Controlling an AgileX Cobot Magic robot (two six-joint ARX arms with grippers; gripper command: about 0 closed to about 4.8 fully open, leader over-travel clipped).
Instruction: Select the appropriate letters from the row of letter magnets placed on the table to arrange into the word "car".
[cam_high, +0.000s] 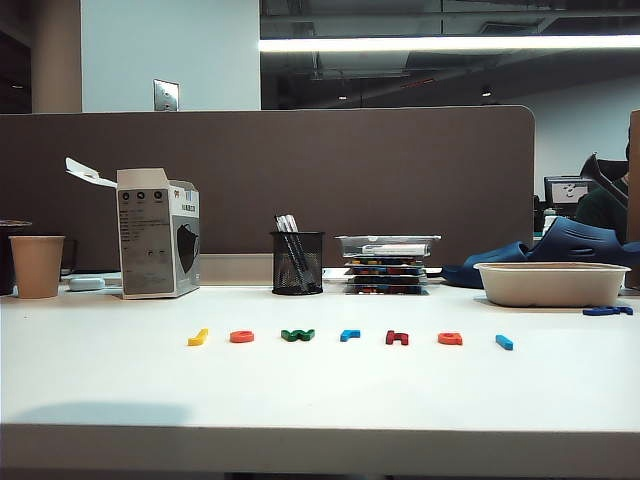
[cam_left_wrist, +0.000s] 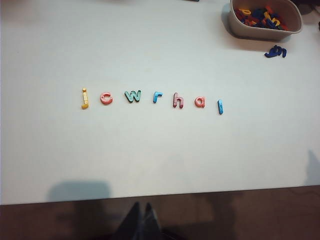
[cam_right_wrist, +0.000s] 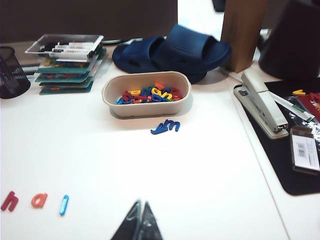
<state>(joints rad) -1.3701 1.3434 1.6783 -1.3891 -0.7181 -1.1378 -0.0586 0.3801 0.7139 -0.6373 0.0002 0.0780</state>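
On the smooth white table seven flat plastic letter magnets lie in a row well in front of the black mesh pen cup. From the left: yellow, rounded orange "c", green, light blue "r", dark red, orange "a", a light blue bar. Right of the cup stands an oval beige bowl of loose letters. The left gripper and right gripper hang over the table's near edge, dark fingers pressed together, holding nothing.

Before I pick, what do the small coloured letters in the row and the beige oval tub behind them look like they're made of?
The small coloured letters look like moulded plastic: flat, solid colours, slight sheen. The beige oval tub appears to be matte pressed-fibre pulp or dull plastic; it shows no gloss, so I cannot tell which.
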